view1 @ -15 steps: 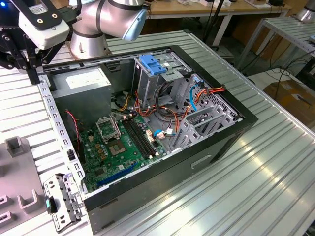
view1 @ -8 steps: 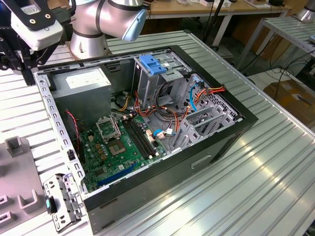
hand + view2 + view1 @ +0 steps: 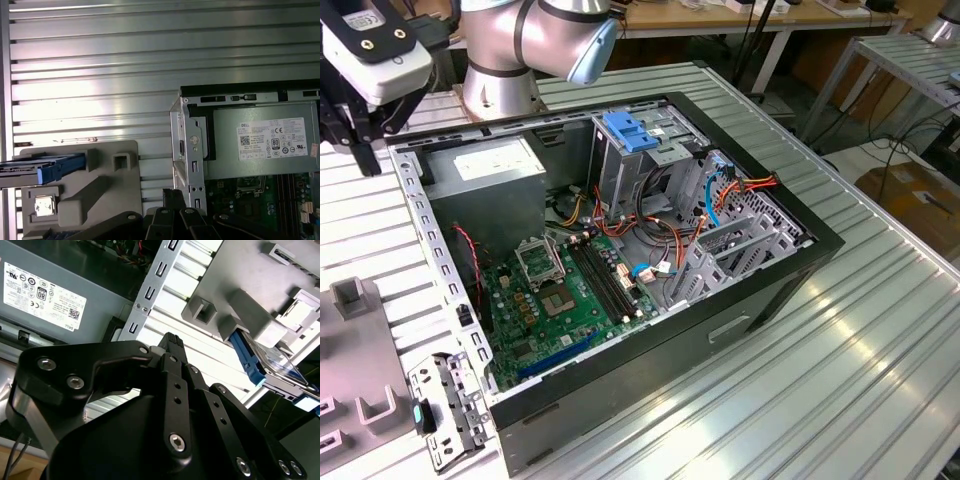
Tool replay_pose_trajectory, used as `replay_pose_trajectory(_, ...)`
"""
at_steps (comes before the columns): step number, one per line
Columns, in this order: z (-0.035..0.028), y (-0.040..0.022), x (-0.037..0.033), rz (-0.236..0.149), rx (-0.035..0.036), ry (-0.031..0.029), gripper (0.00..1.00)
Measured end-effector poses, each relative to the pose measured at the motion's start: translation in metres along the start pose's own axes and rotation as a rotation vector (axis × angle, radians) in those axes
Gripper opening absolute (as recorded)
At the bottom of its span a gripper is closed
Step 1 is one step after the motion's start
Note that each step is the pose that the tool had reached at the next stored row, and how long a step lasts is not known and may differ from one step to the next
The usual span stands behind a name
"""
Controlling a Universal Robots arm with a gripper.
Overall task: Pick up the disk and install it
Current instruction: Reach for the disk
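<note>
1. Disk [image 3: 55, 169]: in the first wrist view I see 1 end; the rest runs past the frame edge.
2. Gripper [image 3: 174, 197]: body cut off there.
3. Power supply label [image 3: 272, 139]: print too small.

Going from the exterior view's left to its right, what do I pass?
Gray fixture tray → power supply → light-blue latch plate → expansion slot brackets → cardboard box.
</note>
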State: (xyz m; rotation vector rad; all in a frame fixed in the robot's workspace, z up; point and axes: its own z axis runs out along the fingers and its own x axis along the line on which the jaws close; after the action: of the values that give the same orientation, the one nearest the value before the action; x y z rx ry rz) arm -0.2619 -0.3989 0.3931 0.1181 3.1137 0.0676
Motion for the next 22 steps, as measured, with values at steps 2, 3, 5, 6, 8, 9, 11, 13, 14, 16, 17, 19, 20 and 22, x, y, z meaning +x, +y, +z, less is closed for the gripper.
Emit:
replay_pose_trajectory(2,0.0000,-0.0001,0.0018,0.000,0.0000,0.0000,0.11)
replay_pose_trajectory(3,-0.0001,-0.0002,0.0032,0.000,0.0000,0.0000,0.11)
replay_pose_trajectory(5,-0.0002,-0.0005,0.0062,0.000,0.0000,0.0000,0.11)
replay_pose_trajectory(6,-0.0002,-0.0006,0.0079,0.000,0.0000,0.0000,0.11)
replay_pose_trajectory(8,-0.0002,-0.0007,0.0096,0.000,0.0000,-0.0001,0.11)
replay_pose_trajectory(9,-0.0003,-0.0008,0.0106,0.000,0.0000,0.0000,0.11)
replay_pose_trajectory(11,-0.0003,-0.0009,0.0125,0.000,0.0000,0.0000,0.11)
replay_pose_trajectory(13,-0.0004,-0.0011,0.0148,0.000,0.0000,0.0000,0.11)
replay_pose_trajectory(14,-0.0004,-0.0012,0.0157,0.000,0.0000,0.0000,0.11)
replay_pose_trajectory(16,-0.0005,-0.0014,0.0187,0.000,0.0000,0.0000,0.11)
replay_pose_trajectory(17,-0.0005,-0.0015,0.0196,0.000,0.0000,0.0000,0.11)
replay_pose_trajectory(19,-0.0006,-0.0017,0.0220,0.000,0.0000,0.0000,0.11)
replay_pose_trajectory(20,-0.0006,-0.0018,0.0237,0.000,0.0000,0.0000,0.11)
replay_pose_trajectory(22,-0.0007,-0.0020,0.0259,0.000,0.0000,0.0000,0.11)
